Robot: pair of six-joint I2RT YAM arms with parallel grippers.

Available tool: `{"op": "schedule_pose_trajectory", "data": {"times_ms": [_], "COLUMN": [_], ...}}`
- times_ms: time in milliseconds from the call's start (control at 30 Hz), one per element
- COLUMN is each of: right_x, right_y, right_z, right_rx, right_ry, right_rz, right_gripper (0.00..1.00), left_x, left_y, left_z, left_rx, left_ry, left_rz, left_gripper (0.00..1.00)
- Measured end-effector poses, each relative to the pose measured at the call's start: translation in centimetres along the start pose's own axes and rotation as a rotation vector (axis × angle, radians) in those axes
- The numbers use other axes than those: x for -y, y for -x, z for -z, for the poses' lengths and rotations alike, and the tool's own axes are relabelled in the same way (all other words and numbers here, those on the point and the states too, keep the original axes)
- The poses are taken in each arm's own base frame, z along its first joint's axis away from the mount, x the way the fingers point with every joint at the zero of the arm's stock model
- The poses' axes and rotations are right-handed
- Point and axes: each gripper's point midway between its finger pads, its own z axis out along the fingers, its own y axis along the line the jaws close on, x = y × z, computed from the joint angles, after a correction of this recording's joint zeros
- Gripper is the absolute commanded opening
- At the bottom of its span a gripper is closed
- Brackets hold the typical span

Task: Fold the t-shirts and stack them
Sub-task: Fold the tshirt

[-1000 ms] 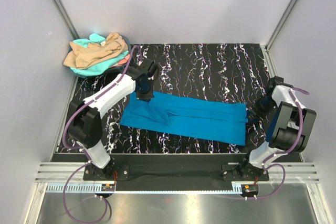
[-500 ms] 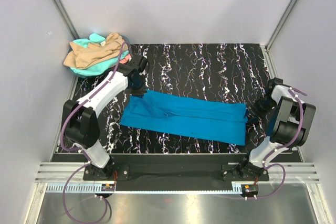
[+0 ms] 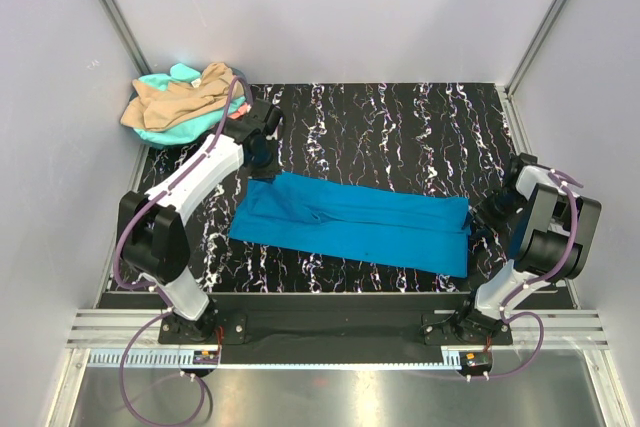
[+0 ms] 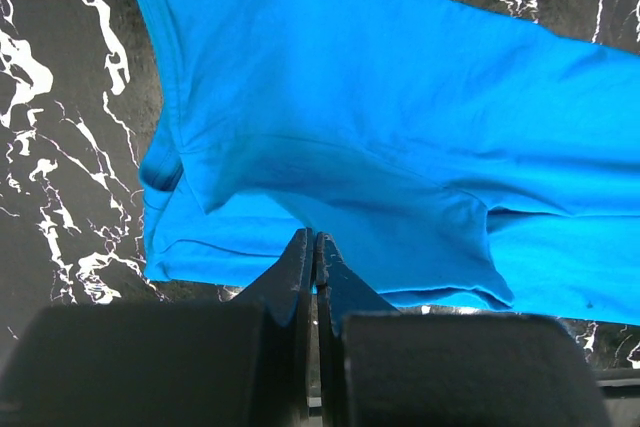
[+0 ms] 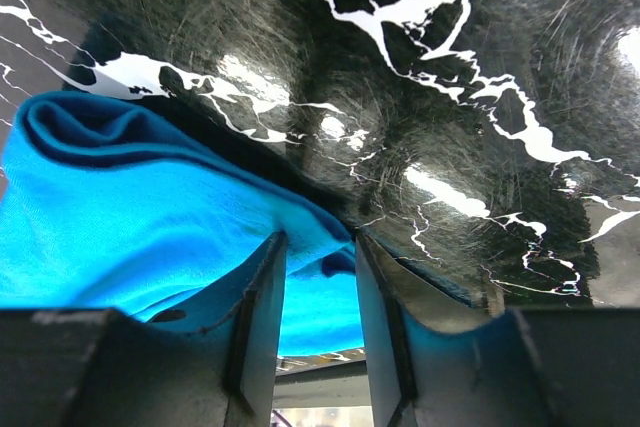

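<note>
A bright blue t-shirt (image 3: pixel 360 222), folded into a long band, lies flat across the black marbled table (image 3: pixel 400 127). My left gripper (image 3: pixel 262 155) is shut and empty just above the shirt's far left corner. In the left wrist view its fingertips (image 4: pixel 314 239) are pressed together over the blue cloth (image 4: pixel 380 127). My right gripper (image 3: pixel 487 217) is at the shirt's right end. In the right wrist view it (image 5: pixel 318 247) is open, with the blue cloth's edge (image 5: pixel 150 237) bunched between the fingers. Tan (image 3: pixel 180 97), mint (image 3: pixel 175 129) and coral (image 3: pixel 233 115) shirts lie piled at the back left.
The pile of shirts overhangs the table's back left corner, close behind my left arm. White walls with metal rails enclose the table on three sides. Bare marbled surface shows behind the blue shirt (image 3: pixel 400 127).
My left gripper has lifted off the blue shirt's left end and drawn back toward the far left. The right gripper has stayed at the shirt's right end.
</note>
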Motion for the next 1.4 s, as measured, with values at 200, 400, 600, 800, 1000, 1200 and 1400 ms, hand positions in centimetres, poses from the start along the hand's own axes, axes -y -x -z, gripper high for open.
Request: {"op": "schedule_pose_trajectory", "data": {"times_ms": [200,400,600,800,1000,1200,1400], "right_x": [0.2,0.0,-0.7,-1.8,-3.4,-4.8,-5.5], "right_y": [0.0,0.2,1.1,1.9,2.8,4.1,4.5], "right_z": [-0.1,0.2,1.4,2.8,4.0,4.6,5.4], "right_rx": [-0.002,0.003,0.018,0.033,0.033,0.027,0.025], "right_ry": [-0.002,0.003,0.012,0.042,0.087,0.120,0.136], "right_rz": [-0.004,0.000,0.001,0.005,0.007,0.001,-0.001], "right_gripper": [0.37,0.08,0.06,0.04,0.02,0.01,0.01], "left_x": [0.0,0.3,1.0,2.0,2.4,2.1,2.5], "left_y": [0.1,1.1,6.1,11.3,14.0,17.2,20.2], "left_z": [0.1,1.0,3.9,5.5,4.1,3.2,3.8], "left_rx": [0.000,0.026,0.157,0.281,0.307,0.365,0.446], "left_ry": [-0.001,-0.008,-0.054,-0.098,-0.104,-0.139,-0.234], "left_rz": [0.001,0.005,0.045,0.072,0.061,0.073,0.089], "left_gripper": [0.00,0.00,0.00,0.00,0.00,0.00,0.00]}}
